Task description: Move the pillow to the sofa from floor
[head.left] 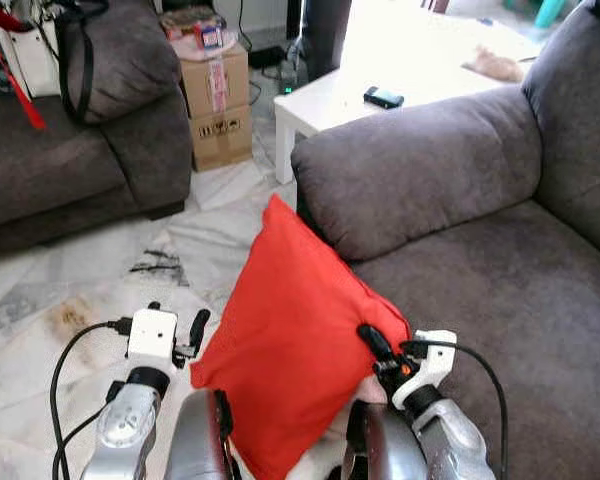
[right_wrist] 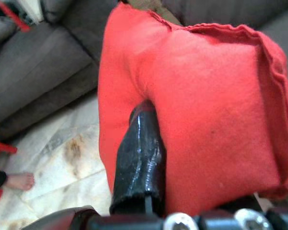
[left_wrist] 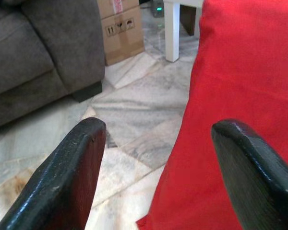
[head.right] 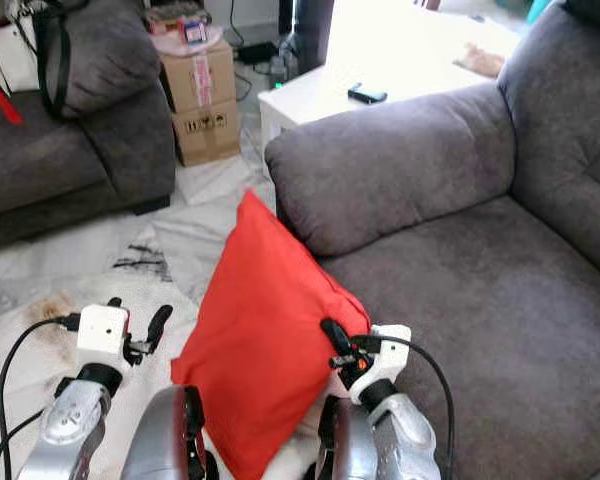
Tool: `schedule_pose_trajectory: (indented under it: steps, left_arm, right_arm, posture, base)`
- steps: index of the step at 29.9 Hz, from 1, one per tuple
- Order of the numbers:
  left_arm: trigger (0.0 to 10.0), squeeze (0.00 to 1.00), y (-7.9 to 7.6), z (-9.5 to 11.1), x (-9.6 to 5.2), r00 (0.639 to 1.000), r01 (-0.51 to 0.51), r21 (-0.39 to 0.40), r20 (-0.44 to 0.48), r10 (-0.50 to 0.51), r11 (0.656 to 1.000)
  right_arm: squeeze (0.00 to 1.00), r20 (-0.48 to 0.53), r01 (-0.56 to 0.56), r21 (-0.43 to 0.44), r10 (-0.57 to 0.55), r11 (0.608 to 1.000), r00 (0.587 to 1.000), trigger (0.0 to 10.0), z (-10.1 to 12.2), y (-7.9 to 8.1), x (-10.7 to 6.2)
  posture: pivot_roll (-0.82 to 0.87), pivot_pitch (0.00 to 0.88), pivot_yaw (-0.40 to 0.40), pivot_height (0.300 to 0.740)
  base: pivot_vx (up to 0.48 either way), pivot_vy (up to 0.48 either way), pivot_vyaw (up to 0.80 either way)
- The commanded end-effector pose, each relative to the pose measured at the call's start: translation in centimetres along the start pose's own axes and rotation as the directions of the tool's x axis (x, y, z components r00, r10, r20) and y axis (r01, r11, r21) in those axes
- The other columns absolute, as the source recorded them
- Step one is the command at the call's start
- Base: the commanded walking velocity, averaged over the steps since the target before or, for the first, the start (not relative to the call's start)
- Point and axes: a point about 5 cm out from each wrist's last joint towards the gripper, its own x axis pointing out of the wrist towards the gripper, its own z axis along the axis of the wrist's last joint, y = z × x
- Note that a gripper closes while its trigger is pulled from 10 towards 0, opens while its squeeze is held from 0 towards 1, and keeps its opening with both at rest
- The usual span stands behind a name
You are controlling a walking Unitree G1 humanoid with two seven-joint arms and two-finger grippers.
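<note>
Fingers of the right gripper (right_wrist: 149,163) are pinched into the red pillow (head.left: 295,340), one black finger (right_wrist: 139,158) sunk in a deep fold of the fabric, so it is clamped on the cushion's edge. Just across the pillow from it, the left gripper (left_wrist: 158,163) hangs with its fingers spread apart, one of them close against the red cloth and the other over marble floor (head.left: 60,300), gripping nothing. Up and beyond the right gripper, the pillow stands tilted on a corner, lifted off the tiles, its top corner leaning at the grey sofa (head.left: 500,300) armrest. Further off sit a cardboard box (head.left: 218,105) and a white table (head.left: 380,90). I'd say the carry is underway; next it needs swinging rightward over the seat cushion, then letting go
</note>
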Motion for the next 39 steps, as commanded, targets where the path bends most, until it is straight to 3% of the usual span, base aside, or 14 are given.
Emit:
schedule_pose_trajectory:
  steps: [1, 8, 12, 21, 24, 39]
  left_arm:
    - [10.0, 0.00, 0.3, 0.3, -0.5, 1.000, -0.010, 0.013, 0.017, 0.009, 1.000]
    - [10.0, 0.00, 0.5, 1.2, -0.4, 0.998, -0.022, 0.011, 0.051, 0.022, 1.000]
    - [10.0, 0.00, 0.0, 1.4, -0.1, 0.998, -0.003, 0.000, 0.064, 0.003, 1.000]
    - [10.0, 0.00, -0.3, 1.5, 0.0, 0.998, 0.007, -0.004, 0.064, -0.007, 1.000]
    - [10.0, 0.00, -0.4, 1.4, 0.1, 0.998, 0.015, -0.006, 0.066, -0.015, 1.000]
    - [10.0, 0.00, -0.7, 1.7, 0.4, 0.997, 0.026, -0.011, 0.070, -0.025, 1.000]
  right_arm:
    - [0.00, 0.106, -0.019, -0.117, 0.031, 0.993, 0.994, 10.0, 3.0, 0.6, 0.1]
    - [0.00, 0.161, 0.041, -0.169, -0.013, 0.985, 0.987, 10.0, 4.7, 1.3, -0.3]
    - [0.00, 0.192, 0.048, -0.146, -0.019, 0.988, 0.981, 10.0, 5.7, 2.3, 0.0]
    - [0.00, 0.186, 0.057, -0.140, -0.030, 0.989, 0.982, 10.0, 5.6, 3.3, -0.2]
    - [0.00, 0.200, 0.069, -0.071, -0.054, 0.995, 0.978, 10.0, 6.2, 3.7, 0.4]
    - [0.00, 0.183, 0.020, -0.088, -0.004, 0.996, 0.983, 10.0, 6.1, 4.9, 1.1]
  posture:
    - [0.05, 0.092, -0.093, 0.591]
    - [0.04, 0.081, -0.083, 0.591]
    - [0.04, 0.055, -0.073, 0.591]
    - [0.03, 0.037, -0.071, 0.591]
    - [0.03, 0.029, -0.071, 0.591]
    - [0.04, 0.045, -0.072, 0.623]
  base:
    - [0.000, 0.000, 0.00]
    - [0.000, 0.000, 0.00]
    - [0.000, 0.000, 0.00]
    - [0.000, 0.000, 0.00]
    - [0.000, 0.000, 0.00]
    - [0.000, 0.000, 0.00]
